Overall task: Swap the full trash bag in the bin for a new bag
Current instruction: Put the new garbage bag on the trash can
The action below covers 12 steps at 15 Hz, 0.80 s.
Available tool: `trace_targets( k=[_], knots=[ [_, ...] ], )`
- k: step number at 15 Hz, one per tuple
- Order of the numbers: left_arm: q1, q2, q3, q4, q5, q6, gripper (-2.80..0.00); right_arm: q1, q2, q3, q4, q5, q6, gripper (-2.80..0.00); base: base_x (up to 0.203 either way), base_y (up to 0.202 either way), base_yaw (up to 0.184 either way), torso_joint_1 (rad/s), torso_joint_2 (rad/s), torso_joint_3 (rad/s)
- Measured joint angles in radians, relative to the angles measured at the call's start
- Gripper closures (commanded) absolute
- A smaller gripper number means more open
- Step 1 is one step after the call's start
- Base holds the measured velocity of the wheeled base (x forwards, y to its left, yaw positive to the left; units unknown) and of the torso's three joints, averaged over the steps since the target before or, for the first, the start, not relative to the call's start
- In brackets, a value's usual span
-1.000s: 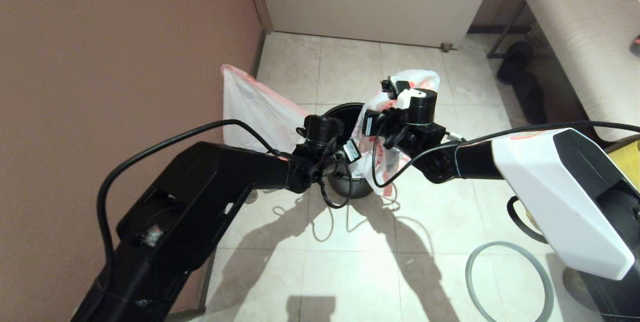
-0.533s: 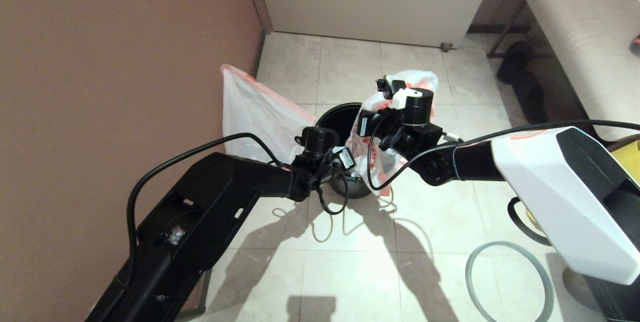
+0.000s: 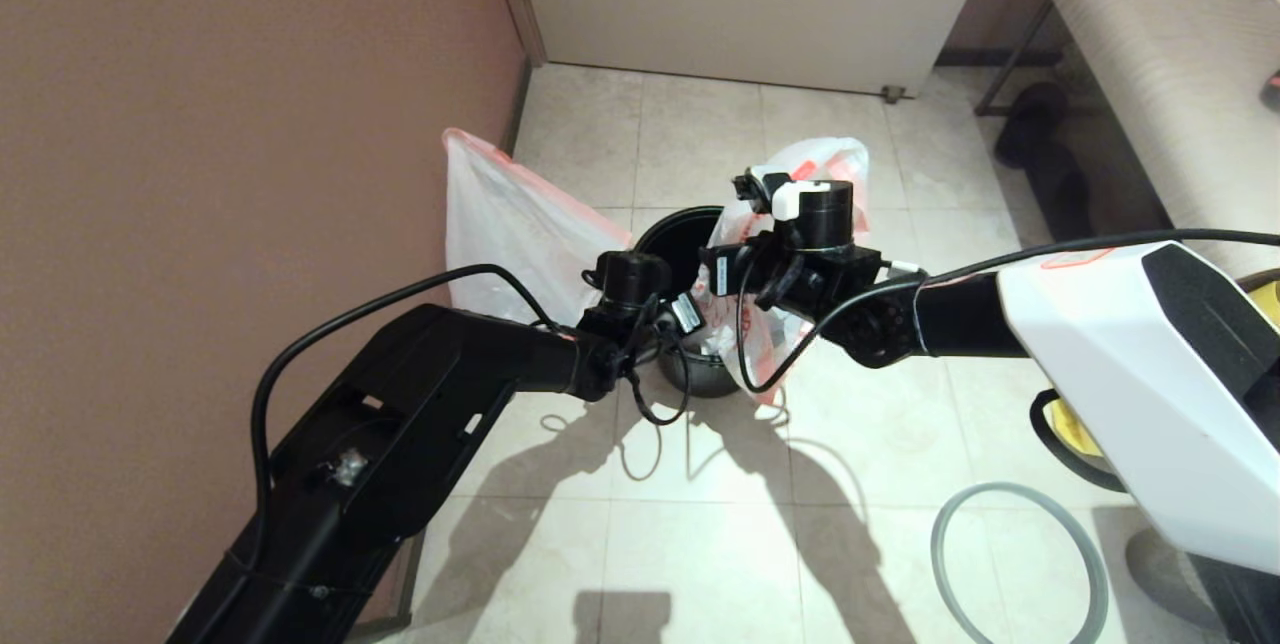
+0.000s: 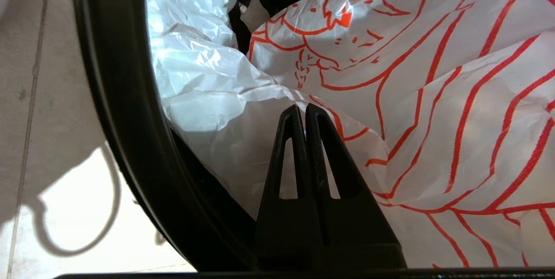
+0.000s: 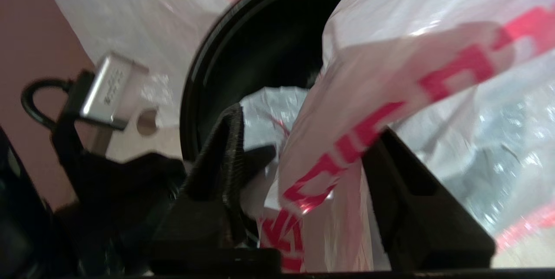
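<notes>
The right hand (image 5: 303, 157) has just opened: its fingers now stand apart with a fold of the new bag (image 3: 770, 324) hanging loose between them, over the near-right side of the bin (image 3: 690, 234). The left hand (image 4: 305, 112) stays pressed together at the bin's near rim, probably pinching the same film. So the bag is being held at the bin's rim. The left hand hides part of the near rim, and the bin's bottom is dark.
</notes>
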State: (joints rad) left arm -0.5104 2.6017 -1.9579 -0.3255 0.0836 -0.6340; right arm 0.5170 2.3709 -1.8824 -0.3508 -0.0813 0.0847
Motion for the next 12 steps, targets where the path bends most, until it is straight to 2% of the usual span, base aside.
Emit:
trace_targets(
  k=[3, 7, 9, 10, 12],
  knots=[
    [-0.001, 0.000, 0.000, -0.002, 0.003, 0.000, 0.00, 0.002, -0.082, 0.060, 0.182, -0.009, 0.000, -2.80, 0.000, 0.000, 0.000, 0.000, 0.00, 0.000],
    [-0.002, 0.000, 0.001, -0.002, 0.011, 0.000, 0.00, 0.000, -0.272, 0.256, 0.270, -0.038, 0.000, -2.80, 0.000, 0.000, 0.000, 0.000, 0.00, 0.000],
    [-0.002, -0.001, 0.001, -0.002, 0.013, 0.000, 0.00, -0.031, -0.368, 0.309, 0.311, -0.065, 0.005, -2.80, 0.000, 0.000, 0.000, 0.000, 0.00, 0.000],
    [-0.002, -0.003, 0.001, -0.001, 0.013, 0.001, 0.00, -0.052, -0.404, 0.333, 0.316, -0.072, 0.012, 0.00, 0.000, 0.000, 0.000, 0.000, 0.00, 0.000],
    [-0.003, -0.006, 0.001, 0.000, 0.028, 0.002, 0.00, -0.113, -0.453, 0.377, 0.318, -0.074, 0.022, 0.00, 0.000, 0.000, 0.000, 0.000, 0.00, 0.000]
  ],
)
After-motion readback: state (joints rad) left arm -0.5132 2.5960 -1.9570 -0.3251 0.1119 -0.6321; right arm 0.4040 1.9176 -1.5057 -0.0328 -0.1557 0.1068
